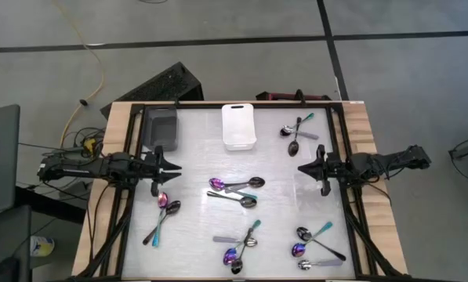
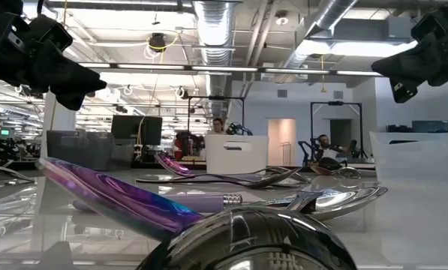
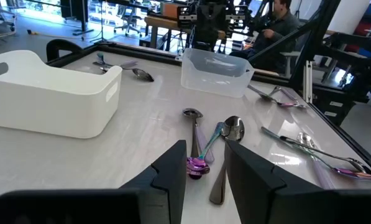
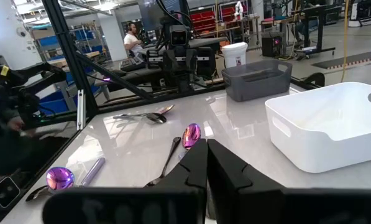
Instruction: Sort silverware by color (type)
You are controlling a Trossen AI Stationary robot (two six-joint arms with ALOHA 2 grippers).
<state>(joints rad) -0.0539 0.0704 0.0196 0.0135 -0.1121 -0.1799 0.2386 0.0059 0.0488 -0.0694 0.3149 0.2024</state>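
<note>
Waiting above the desk (image 1: 194, 149), both arms hung over unsorted spoons.
Largest to smallest: the white bin (image 1: 238, 125) and grey bin (image 1: 161, 125) sat at the far edge, likely as sorting targets; the left end effector (image 1: 171, 167) hovered with fingers spread, empty; the right end effector (image 1: 304, 168) pressed together, empty; the spoons (image 1: 235, 190) lay scattered in mixed-colour clusters across the desk.

The spoons (image 1: 234, 190) are iridescent purple with teal handles, glossy black, or silver with lavender handles. At twelve o'clock the white bin (image 1: 238, 125) sits on the pale glossy table (image 1: 194, 160); at eleven o'clock, the grey bin (image 1: 161, 127). The arms are black.
</note>
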